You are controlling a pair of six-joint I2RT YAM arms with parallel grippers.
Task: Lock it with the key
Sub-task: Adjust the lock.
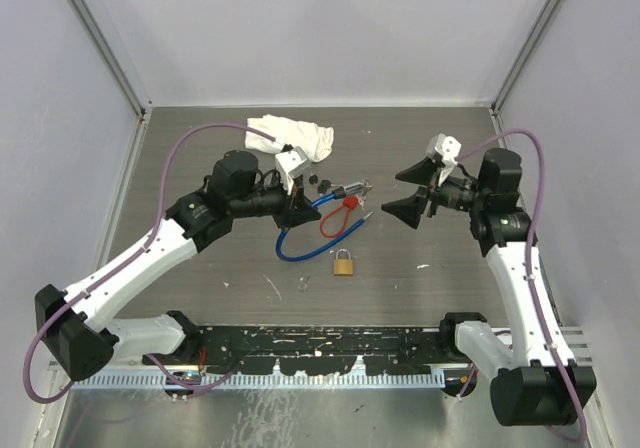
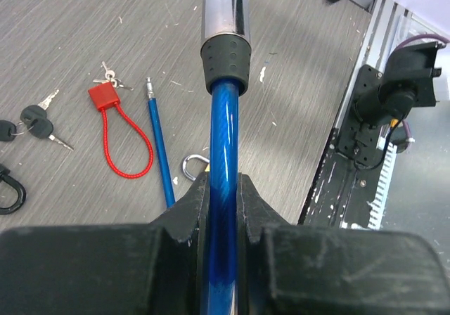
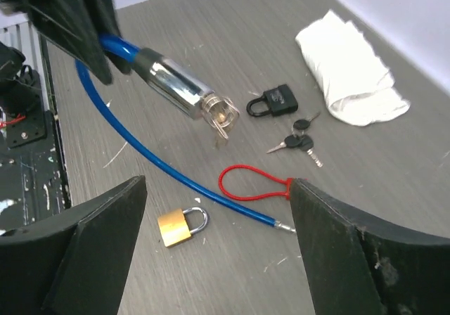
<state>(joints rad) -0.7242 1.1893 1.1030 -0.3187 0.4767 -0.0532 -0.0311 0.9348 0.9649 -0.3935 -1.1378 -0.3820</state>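
Note:
My left gripper (image 1: 303, 205) is shut on the blue cable (image 2: 223, 153) of a cable lock, just behind its black collar, and holds it above the table. The lock's chrome cylinder (image 3: 184, 90) points toward my right gripper, and a small silver key (image 3: 223, 124) seems to stick out of its end. The cable's free metal tip (image 3: 281, 225) lies on the table. My right gripper (image 1: 402, 192) is open and empty, a short way right of the cylinder's end. In the right wrist view its fingers (image 3: 91, 245) frame the table below.
A brass padlock (image 1: 343, 262) lies near the front. A red cable lock (image 3: 249, 185), a black padlock (image 3: 274, 102) and a bunch of black-headed keys (image 3: 299, 140) lie mid-table. A white cloth (image 1: 292, 136) sits at the back. Grey walls stand on three sides.

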